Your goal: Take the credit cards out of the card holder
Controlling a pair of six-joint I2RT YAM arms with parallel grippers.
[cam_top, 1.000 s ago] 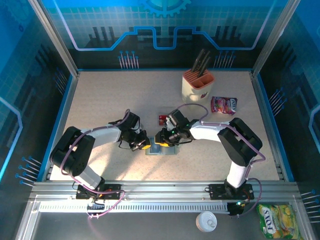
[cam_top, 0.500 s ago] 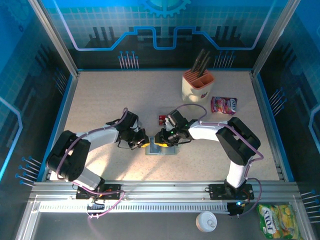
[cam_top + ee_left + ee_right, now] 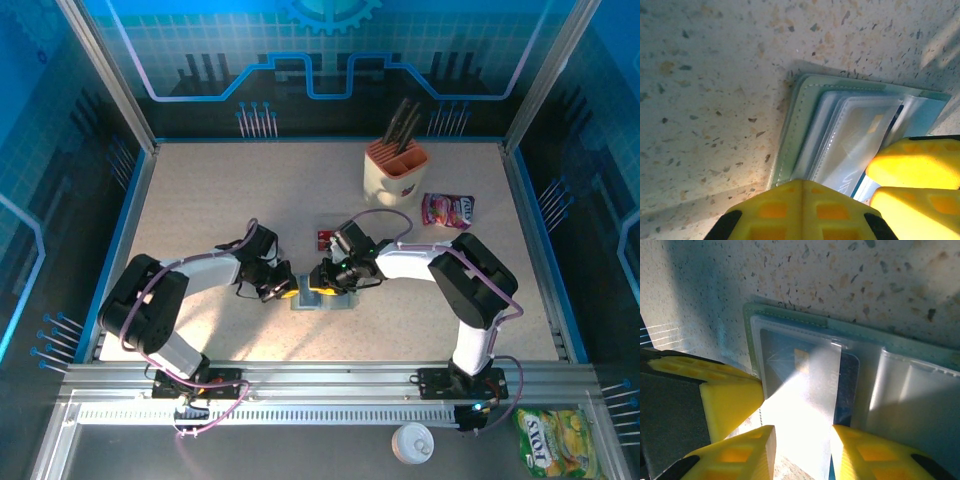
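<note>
Centrally, left gripper [image 3: 288, 291] pressed together on card holder [image 3: 791, 129]; right gripper [image 3: 800, 439] spread, lettering unreadable.

card holder [image 3: 790, 132]: pale grey-green, you see stitched edging
sleeved credit card [image 3: 847, 382]: dark blue, gold chip
loose credit card [image 3: 327, 238]: red, at holder's 12 o'clock
table [image 3: 710, 70]: beige, dark speckles

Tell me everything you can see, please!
card holder: one, grey-green, open on the table between the hands
red credit card: one, behind the holder
blue credit card: one, inside a clear sleeve
knife block: one, cream, back right
snack packet: one, pink, beside the block
bag: one, yellow-green, off the table, front right
cap: one, white, near the bag
left hand: one, yellow fingers, shut, at the holder
right hand: one, yellow fingers apart, on the holder
</note>
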